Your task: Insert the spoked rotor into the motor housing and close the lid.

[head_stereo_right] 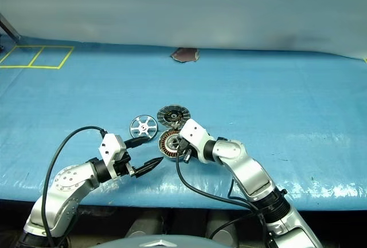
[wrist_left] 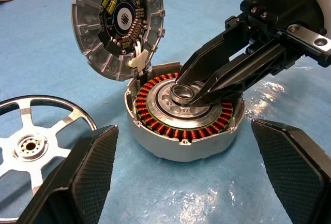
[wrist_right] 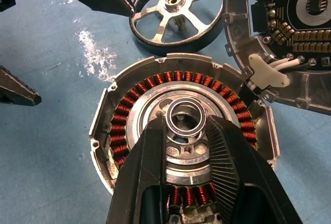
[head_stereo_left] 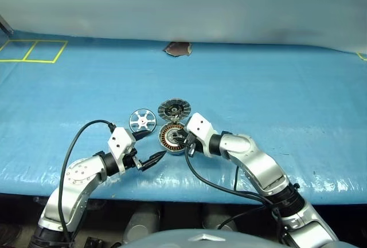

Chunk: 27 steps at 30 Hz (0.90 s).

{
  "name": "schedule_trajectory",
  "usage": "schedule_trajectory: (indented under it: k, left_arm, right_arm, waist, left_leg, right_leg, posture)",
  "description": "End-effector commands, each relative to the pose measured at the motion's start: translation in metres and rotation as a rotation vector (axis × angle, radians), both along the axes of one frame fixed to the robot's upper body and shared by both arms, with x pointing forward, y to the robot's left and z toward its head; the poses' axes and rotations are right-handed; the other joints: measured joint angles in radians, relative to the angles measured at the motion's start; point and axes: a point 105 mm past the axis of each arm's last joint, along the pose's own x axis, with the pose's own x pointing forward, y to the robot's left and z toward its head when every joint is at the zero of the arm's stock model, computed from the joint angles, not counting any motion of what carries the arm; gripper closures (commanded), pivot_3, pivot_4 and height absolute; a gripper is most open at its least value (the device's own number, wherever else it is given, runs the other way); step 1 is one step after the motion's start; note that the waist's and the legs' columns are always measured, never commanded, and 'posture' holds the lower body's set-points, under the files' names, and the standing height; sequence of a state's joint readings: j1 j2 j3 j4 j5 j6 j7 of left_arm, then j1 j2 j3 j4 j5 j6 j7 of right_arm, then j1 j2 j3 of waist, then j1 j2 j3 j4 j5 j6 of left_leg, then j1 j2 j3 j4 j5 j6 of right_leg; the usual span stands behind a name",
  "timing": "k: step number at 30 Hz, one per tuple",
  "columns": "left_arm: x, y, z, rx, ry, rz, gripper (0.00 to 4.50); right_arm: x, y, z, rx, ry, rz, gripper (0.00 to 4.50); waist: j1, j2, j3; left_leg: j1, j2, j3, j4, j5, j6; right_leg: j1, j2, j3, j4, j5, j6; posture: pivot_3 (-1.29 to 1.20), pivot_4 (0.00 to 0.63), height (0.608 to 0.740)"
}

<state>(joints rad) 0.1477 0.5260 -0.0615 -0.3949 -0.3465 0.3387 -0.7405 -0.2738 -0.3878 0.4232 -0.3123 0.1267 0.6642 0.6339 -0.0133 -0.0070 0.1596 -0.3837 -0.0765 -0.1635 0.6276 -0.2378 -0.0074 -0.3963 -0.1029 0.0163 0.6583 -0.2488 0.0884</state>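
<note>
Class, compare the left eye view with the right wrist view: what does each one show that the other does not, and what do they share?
Left eye view alone: yellow tape squares and a small brown scrap far across the blue table cover.

Right wrist view alone: the copper windings one by one, and a metal ring between the right claw tips at the housing's centre.

Both: the motor housing, the open lid, the spoked rotor lying beside them, and the open left claw.
</note>
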Motion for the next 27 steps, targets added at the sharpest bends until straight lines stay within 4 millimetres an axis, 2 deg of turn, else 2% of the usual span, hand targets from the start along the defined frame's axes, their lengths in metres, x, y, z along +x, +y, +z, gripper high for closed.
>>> schedule_trajectory:
  k: [1,10,16,27]
  left_arm:
    - [0.0014,0.0021,0.0032,0.011,-0.028,0.009,0.0]
    - [0.0027,0.0025,0.0024,0.019,-0.029,0.014,0.0]
    - [0.0036,0.003,0.0023,0.023,-0.033,0.018,0.0]
    - [0.0042,0.0035,0.0007,0.031,-0.031,0.025,0.0]
  right_arm:
    - [-0.0031,0.0026,0.0048,0.009,-0.013,0.024,3.74]
    - [0.001,0.0028,0.0127,0.019,-0.067,0.009,3.74]
    - [-0.0048,0.0041,0.0082,0.02,-0.027,0.037,3.74]
    - [-0.0012,0.0031,0.0121,0.019,-0.053,0.023,3.74]
  waist:
    - [0.0,0.0,0.0]
    - [0.0,0.0,0.0]
    - [0.0,0.0,0.0]
    - [0.0,0.0,0.0]
  left_leg:
    - [0.0,0.0,0.0,0.0,0.0,0.0]
    - [0.0,0.0,0.0,0.0,0.0,0.0]
    - [0.0,0.0,0.0,0.0,0.0,0.0]
    - [0.0,0.0,0.0,0.0,0.0,0.0]
  right_leg:
    - [0.0,0.0,0.0,0.0,0.0,0.0]
    - [0.0,0.0,0.0,0.0,0.0,0.0]
    - [0.0,0.0,0.0,0.0,0.0,0.0]
    - [0.0,0.0,0.0,0.0,0.0,0.0]
  posture:
    - [0.0,0.15,0.74]
    - [0.0,0.15,0.74]
    - [0.0,0.15,0.74]
    - [0.0,0.15,0.74]
